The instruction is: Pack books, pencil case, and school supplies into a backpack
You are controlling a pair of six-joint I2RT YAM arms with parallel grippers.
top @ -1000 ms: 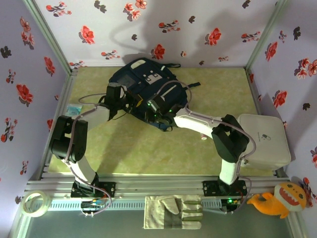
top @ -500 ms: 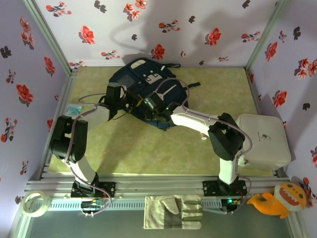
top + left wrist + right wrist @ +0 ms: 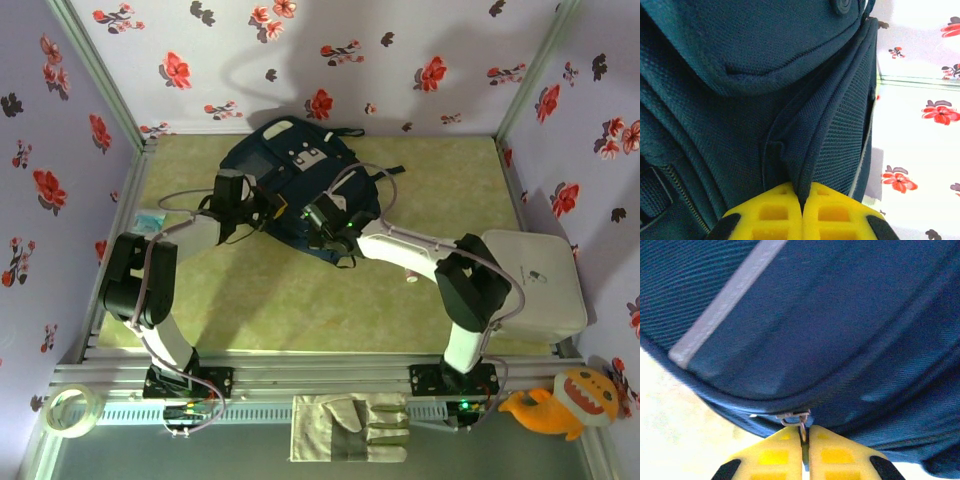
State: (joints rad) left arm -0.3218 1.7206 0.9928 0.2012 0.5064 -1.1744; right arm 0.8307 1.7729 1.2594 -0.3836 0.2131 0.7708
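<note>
1. Left hand (image 3: pixel 802 206): pressed fully together and pinching a raised fold of dark navy fabric on the backpack (image 3: pixel 740 100). The fold runs up and away from the hand, with a mesh panel just to its right.
2. Left arm: in the top external view it reaches forward from its base and bends inward at the elbow. The hand is set against the near left flank of the backpack.
3. Right hand (image 3: pixel 805 440): pressed together and pinching the small metal zip pull (image 3: pixel 799 419). The pull hangs from the curved zip line directly above the hand.
4. Right arm: the elbow is pushed out to the right and the forearm slants left across the worktop (image 3: pixel 300 300). The hand is at the near edge of the backpack, just beside the left hand.
5. Backpack: lies on the green worktop directly ahead of both hands and is gripped by each. Its thin white stripe (image 3: pixel 725 305) runs above and to the left of the right hand.
6. White box (image 3: pixel 530 285): beside the right elbow, well apart from the right hand.
</note>
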